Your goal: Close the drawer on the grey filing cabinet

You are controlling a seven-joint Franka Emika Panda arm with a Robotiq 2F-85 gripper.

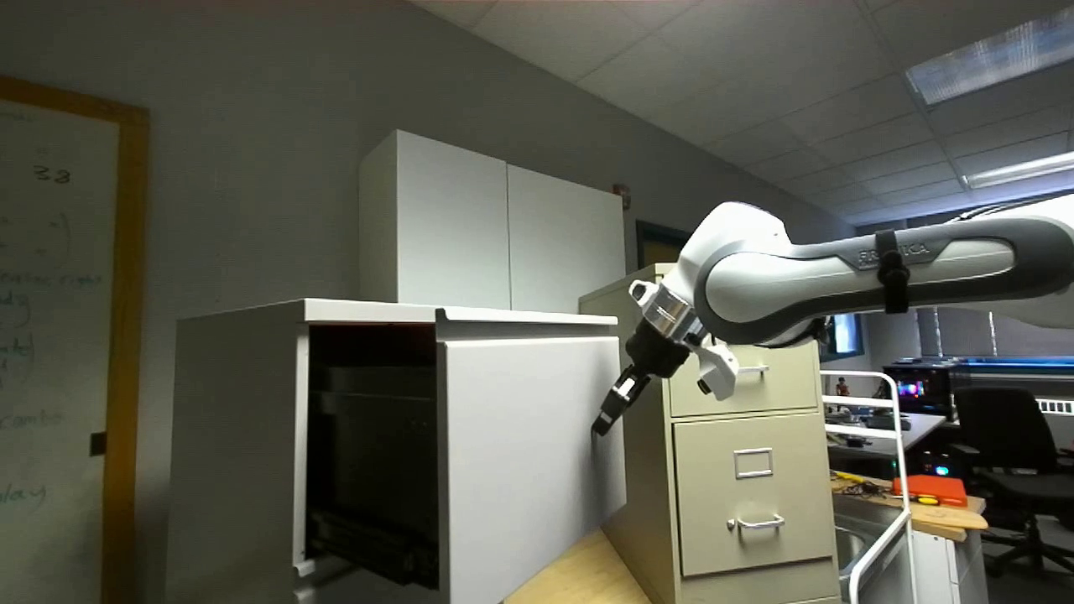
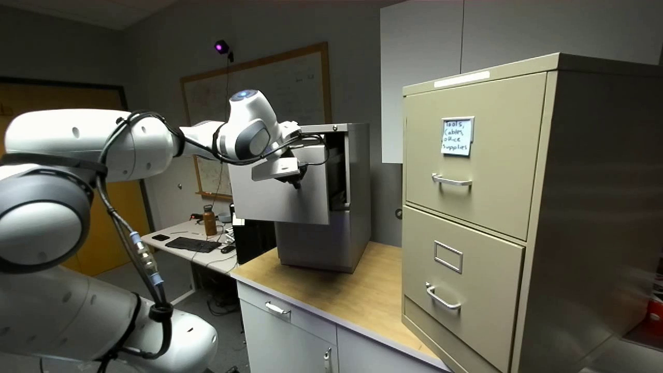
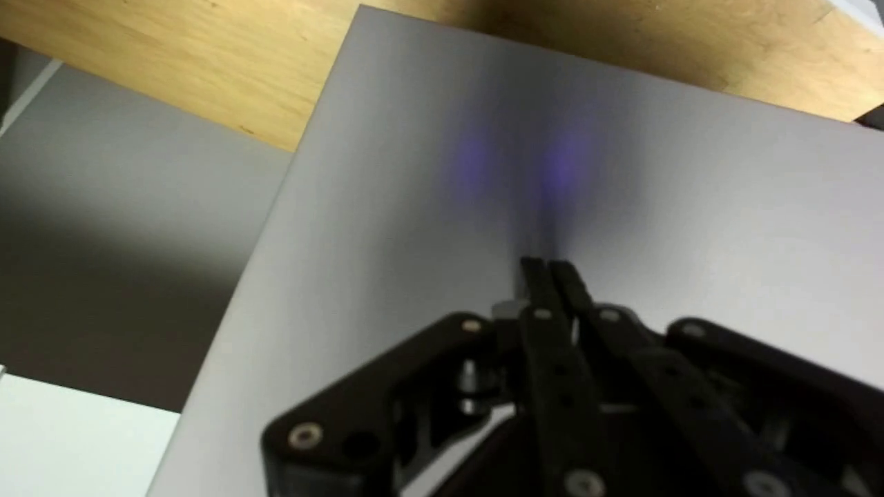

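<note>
The drawer with the plain light-grey front (image 1: 520, 445) stands pulled out of the grey filing cabinet (image 1: 231, 453). A dark opening shows behind its front. In an exterior view the drawer front (image 2: 269, 194) juts out above the cabinet's lower front (image 2: 316, 241). My gripper (image 1: 601, 426) points down at a slant at the drawer front's face, toward the side near the beige cabinet. In the wrist view my gripper's fingertips (image 3: 545, 264) are together with nothing between them. They meet their dark reflection on the drawer front (image 3: 387, 207), so they seem to touch it or nearly so.
A beige cabinet with handled drawers (image 2: 479, 160) stands beside the grey one, close to my gripper in an exterior view (image 1: 755, 537). Both stand by a wooden counter (image 2: 383, 269). A white two-door cupboard (image 1: 453, 218) hangs behind. A desk (image 2: 181, 228) with a keyboard is farther back.
</note>
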